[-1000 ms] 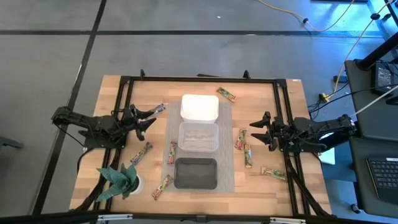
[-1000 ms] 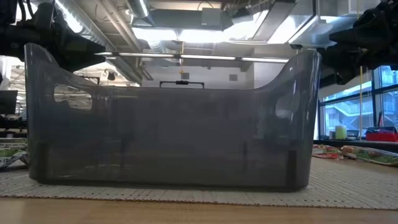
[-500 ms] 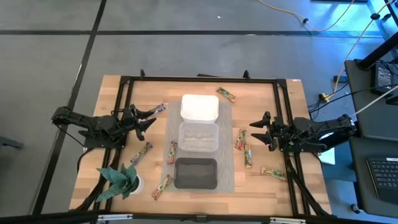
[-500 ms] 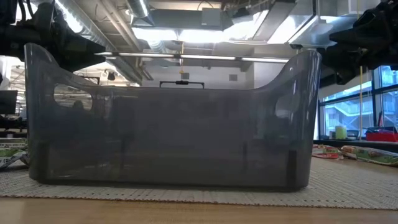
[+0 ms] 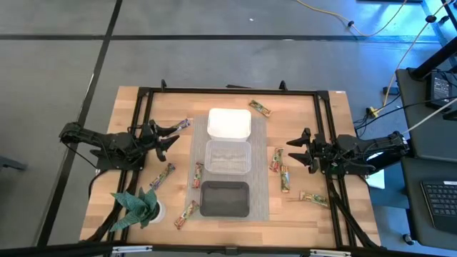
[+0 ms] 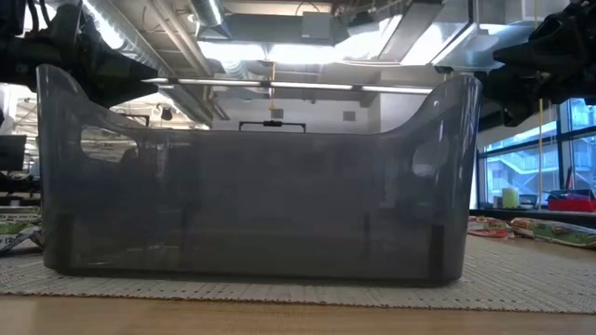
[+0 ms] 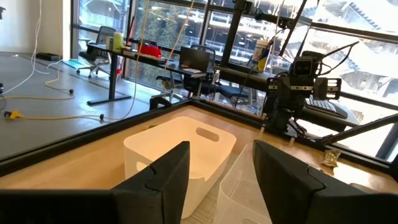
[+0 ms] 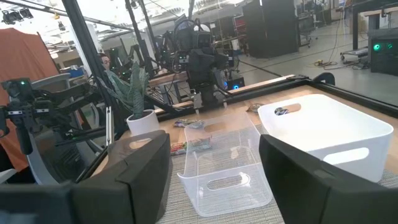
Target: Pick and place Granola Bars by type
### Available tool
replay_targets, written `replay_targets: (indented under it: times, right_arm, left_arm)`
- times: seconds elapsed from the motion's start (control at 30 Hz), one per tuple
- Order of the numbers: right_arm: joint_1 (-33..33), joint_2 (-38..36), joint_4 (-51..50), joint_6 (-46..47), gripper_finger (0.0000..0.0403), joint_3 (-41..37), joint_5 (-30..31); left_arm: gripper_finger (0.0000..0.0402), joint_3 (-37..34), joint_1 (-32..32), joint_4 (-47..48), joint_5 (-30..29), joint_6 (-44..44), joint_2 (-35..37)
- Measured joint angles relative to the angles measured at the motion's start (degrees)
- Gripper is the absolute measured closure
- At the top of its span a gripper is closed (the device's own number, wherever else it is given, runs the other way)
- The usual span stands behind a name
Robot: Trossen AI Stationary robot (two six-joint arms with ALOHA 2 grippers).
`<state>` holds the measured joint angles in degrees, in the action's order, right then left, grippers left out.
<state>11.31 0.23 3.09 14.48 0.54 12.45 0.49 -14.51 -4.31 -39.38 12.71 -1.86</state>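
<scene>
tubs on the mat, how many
3, in a row down the mat: white tub at the far end, clear tub in the middle, black tub nearest the front edge. None looks hidden.

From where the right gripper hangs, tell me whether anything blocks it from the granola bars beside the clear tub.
Nothing visible does. The right gripper, open, hangs at the table's right side, and the two granola bars lie on bare wood just inward of it, between it and the clear tub. The left gripper waits at the left side.
</scene>
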Motion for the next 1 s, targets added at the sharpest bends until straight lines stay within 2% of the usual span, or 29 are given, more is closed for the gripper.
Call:
replay_targets:
  times: [1.0]
  right_arm:
    - [0.00,0.02,0.28,-1.53,0.0153,0.00,1.67]
  left_arm:
    - [0.0233,-0.01,0.00,0.00,-0.01,0.02,0.01]
